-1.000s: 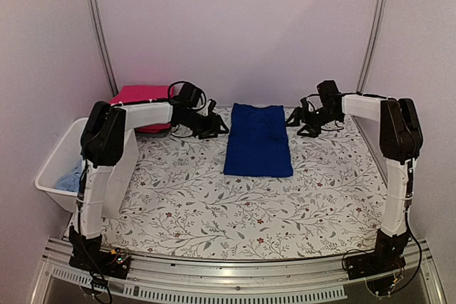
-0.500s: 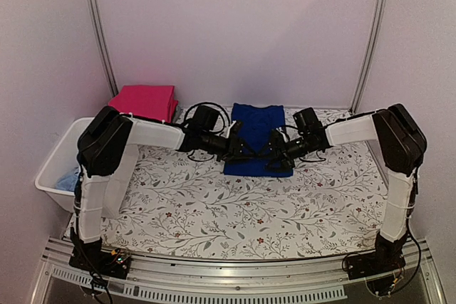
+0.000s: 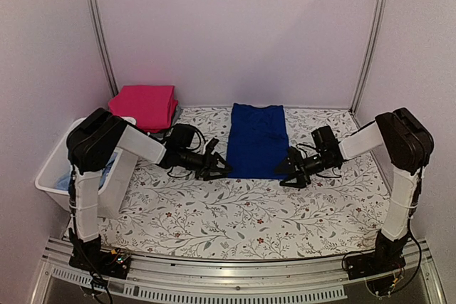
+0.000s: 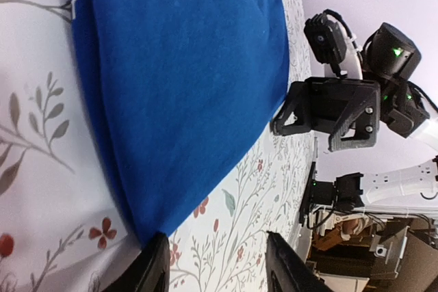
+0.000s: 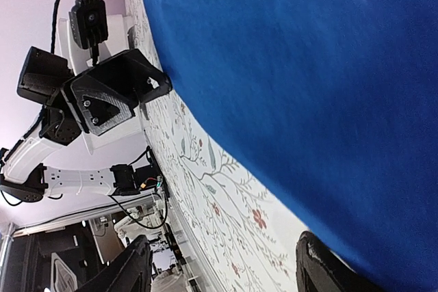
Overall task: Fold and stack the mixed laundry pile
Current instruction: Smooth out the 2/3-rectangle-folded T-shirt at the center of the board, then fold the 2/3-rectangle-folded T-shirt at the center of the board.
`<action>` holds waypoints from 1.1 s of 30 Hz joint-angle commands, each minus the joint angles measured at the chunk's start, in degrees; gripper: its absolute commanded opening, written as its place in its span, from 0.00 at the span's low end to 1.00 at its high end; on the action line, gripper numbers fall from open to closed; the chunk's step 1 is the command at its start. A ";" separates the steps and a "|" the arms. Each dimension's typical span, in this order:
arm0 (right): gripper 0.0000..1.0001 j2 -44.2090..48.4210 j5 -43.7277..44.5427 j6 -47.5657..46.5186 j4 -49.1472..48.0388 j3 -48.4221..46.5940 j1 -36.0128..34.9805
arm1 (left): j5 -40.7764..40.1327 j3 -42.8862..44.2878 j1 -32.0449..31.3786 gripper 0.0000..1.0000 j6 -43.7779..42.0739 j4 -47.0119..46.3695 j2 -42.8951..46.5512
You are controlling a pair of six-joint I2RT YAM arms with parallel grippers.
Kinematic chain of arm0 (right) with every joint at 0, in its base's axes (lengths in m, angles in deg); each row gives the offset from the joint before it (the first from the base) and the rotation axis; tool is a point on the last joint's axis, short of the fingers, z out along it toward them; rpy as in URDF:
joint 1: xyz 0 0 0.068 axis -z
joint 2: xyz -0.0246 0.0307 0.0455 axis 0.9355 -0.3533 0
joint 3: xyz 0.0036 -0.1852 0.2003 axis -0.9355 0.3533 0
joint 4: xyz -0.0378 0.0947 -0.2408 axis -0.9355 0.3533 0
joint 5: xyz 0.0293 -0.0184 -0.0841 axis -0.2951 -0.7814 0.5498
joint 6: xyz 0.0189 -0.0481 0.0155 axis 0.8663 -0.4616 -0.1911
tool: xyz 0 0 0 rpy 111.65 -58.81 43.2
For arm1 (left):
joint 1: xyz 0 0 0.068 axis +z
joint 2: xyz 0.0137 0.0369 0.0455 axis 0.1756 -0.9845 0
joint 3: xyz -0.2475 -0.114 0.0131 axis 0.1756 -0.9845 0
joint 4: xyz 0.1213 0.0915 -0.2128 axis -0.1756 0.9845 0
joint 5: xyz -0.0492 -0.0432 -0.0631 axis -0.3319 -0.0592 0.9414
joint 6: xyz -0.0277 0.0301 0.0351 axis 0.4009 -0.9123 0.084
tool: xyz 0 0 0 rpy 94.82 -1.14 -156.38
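Folded royal-blue trousers (image 3: 256, 140) lie flat at the table's middle, filling the left wrist view (image 4: 178, 80) and the right wrist view (image 5: 308, 66). A folded pink-red garment (image 3: 144, 105) sits at the back left. My left gripper (image 3: 219, 169) is low at the trousers' near left corner, open; in its own view (image 4: 219, 268) the corner touches one finger (image 4: 154, 268). At the near right corner my right gripper (image 3: 285, 174) is also open (image 5: 229, 268), one finger (image 5: 328, 268) at the cloth's edge. Only patterned tablecloth lies between each pair of jaws.
A white plastic basket (image 3: 50, 165) stands at the left edge with pale-blue cloth (image 3: 71, 179) inside. The floral tablecloth (image 3: 242, 218) covers the table. Each wrist view shows the other gripper, the right one (image 4: 335, 111) and the left one (image 5: 109, 97), facing it across the trousers.
Both arms have swung from the back of the table toward the near edge of the blue trousers and dropped to its front corners. Their jaws have narrowed a little.
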 commanded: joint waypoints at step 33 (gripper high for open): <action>0.21 1.39 24.67 -15.58 26.59 -5.74 1.07 | -17.09 11.22 -3.55 0.15 -14.18 32.95 -1.54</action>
